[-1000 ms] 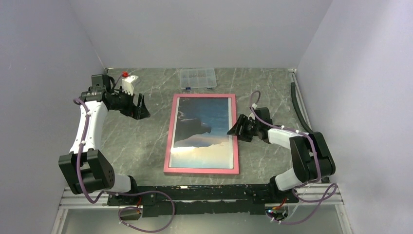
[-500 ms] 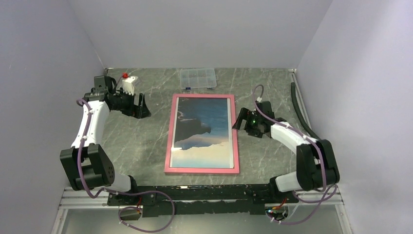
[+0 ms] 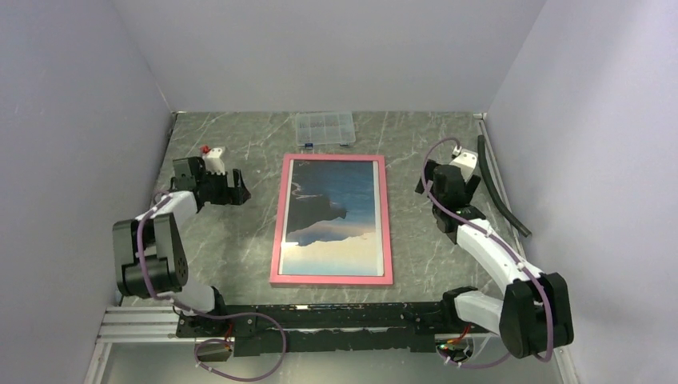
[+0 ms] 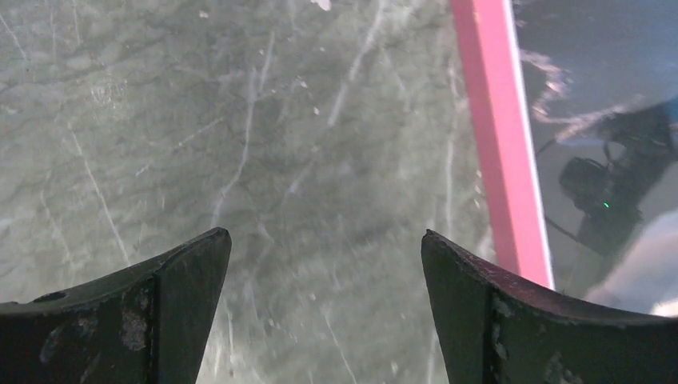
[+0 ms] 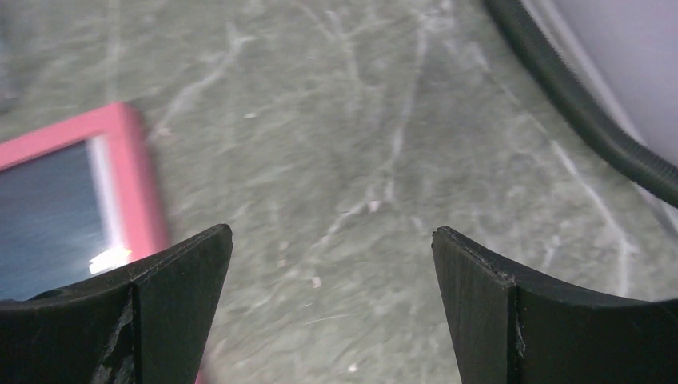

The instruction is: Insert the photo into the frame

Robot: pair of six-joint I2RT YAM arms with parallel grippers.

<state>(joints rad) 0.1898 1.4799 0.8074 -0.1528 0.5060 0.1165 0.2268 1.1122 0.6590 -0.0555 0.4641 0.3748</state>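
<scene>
The pink frame (image 3: pixel 276 232) lies flat and face up in the middle of the table, and the photo (image 3: pixel 336 204) of dark mountains and blue sky shows inside it. Left of the frame's upper part, my left gripper (image 3: pixel 237 190) points at it, open and empty over bare table. In the left wrist view my left gripper (image 4: pixel 326 236) has the frame's pink edge (image 4: pixel 500 136) and the photo (image 4: pixel 608 72) to its right. My right gripper (image 3: pixel 446 172) stands apart from the frame's right side. It (image 5: pixel 332 230) is open and empty, the frame's corner (image 5: pixel 132 160) at its left.
A small clear compartment box (image 3: pixel 324 128) sits at the back, behind the frame. A black corrugated hose (image 3: pixel 500 188) runs along the right wall and also crosses the right wrist view, hose (image 5: pixel 576 104). Grey marble table (image 3: pixel 240 248) surrounds the frame.
My right gripper has opened and drawn away from the frame's right edge, swinging back and to the right. The left arm has folded in, its gripper lower and slightly nearer. The frame has not moved.
</scene>
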